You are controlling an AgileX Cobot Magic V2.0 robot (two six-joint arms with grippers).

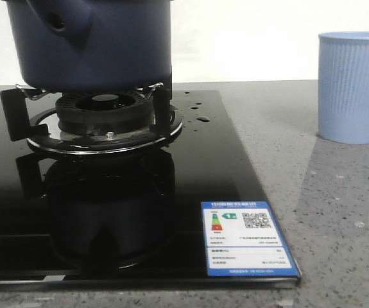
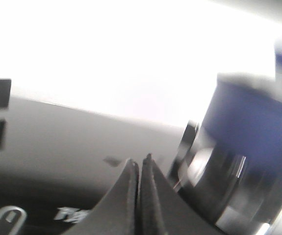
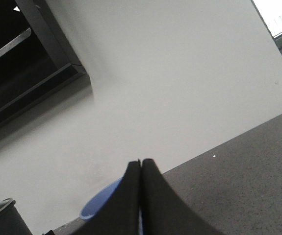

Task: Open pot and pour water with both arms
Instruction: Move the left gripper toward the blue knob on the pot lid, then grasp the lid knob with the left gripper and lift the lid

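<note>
The dark navy-blue pot (image 1: 101, 45) stands on the gas burner (image 1: 104, 119) at the back left of the black glass cooktop; its stubby handle with a round hole (image 1: 59, 22) faces the front, and its top is cut off by the frame. Water shows as glossy drops (image 1: 202, 118) on the glass to the right of the burner. The left gripper (image 2: 141, 159) is shut and empty, low beside the blurred pot (image 2: 248, 122). The right gripper (image 3: 141, 160) is shut and empty, with the pale blue cup (image 3: 99, 205) behind its fingers. Neither gripper shows in the front view.
The pale blue ribbed cup (image 1: 354, 86) stands on the speckled grey counter (image 1: 338, 212) at the right. A blue-and-white label (image 1: 248, 242) sits on the cooktop's front right corner. A black overhead unit (image 3: 23, 63) hangs on the white wall.
</note>
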